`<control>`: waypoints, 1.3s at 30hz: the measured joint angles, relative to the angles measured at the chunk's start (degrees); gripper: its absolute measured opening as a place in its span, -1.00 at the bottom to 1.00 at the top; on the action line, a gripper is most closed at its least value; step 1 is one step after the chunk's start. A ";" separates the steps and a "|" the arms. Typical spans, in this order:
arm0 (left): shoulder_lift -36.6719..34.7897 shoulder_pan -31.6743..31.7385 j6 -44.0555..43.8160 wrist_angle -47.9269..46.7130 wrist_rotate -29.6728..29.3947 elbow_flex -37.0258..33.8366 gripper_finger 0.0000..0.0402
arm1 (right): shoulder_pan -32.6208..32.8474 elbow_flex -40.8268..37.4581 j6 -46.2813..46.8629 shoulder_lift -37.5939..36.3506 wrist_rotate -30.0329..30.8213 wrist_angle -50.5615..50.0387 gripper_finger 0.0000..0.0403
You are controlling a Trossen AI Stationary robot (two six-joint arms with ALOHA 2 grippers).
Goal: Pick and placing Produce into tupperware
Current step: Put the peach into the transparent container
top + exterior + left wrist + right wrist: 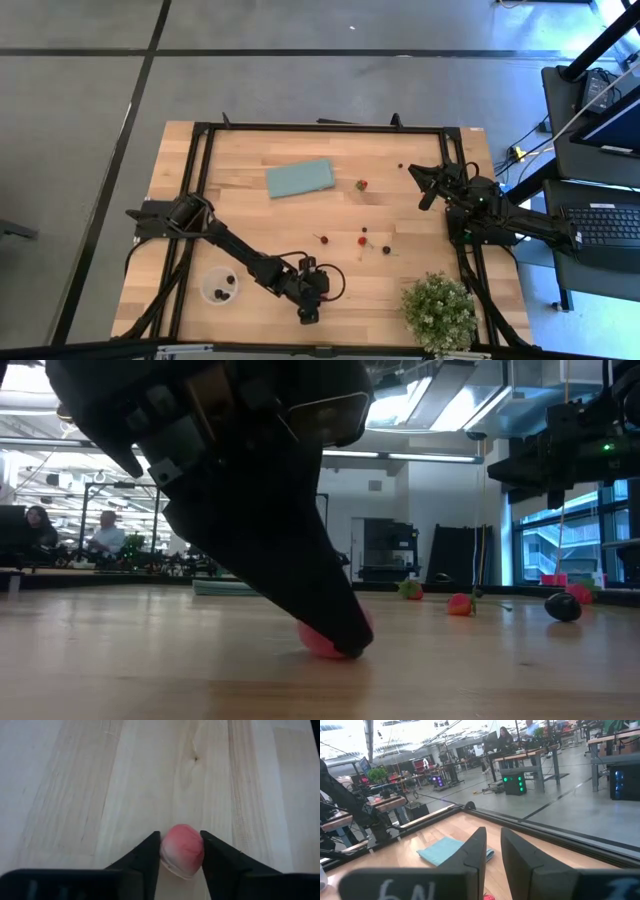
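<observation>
Bright overhead lighting; low view backlit, ceiling glare, near arm silhouetted, blurred.

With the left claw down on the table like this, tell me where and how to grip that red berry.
Grip the red berry across its rounded middle, coming straight down from above. It is small, roundish and sits on the bare wooden table, so only its two sides offer purchase. The left claw already has one finger on each side, tips at table level. Closing gently there should probably hold it.
</observation>
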 joint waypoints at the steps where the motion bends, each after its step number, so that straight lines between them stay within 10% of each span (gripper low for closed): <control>1: -0.29 0.08 0.00 -0.60 0.36 0.00 -0.46 | 0.00 0.01 0.02 0.00 0.00 0.00 -0.70; 14: -16.89 2.25 -4.19 -31.62 8.14 0.91 -0.58 | 0.00 0.00 0.11 0.00 -0.02 0.01 -0.70; 26: -31.62 -0.89 -26.78 -63.70 19.25 4.56 -0.61 | -0.02 0.01 0.00 0.00 0.02 -0.02 -0.70; 39: -31.77 -11.54 -44.40 -68.70 19.92 -1.34 -0.61 | -0.01 0.00 0.00 0.00 0.01 0.00 -0.70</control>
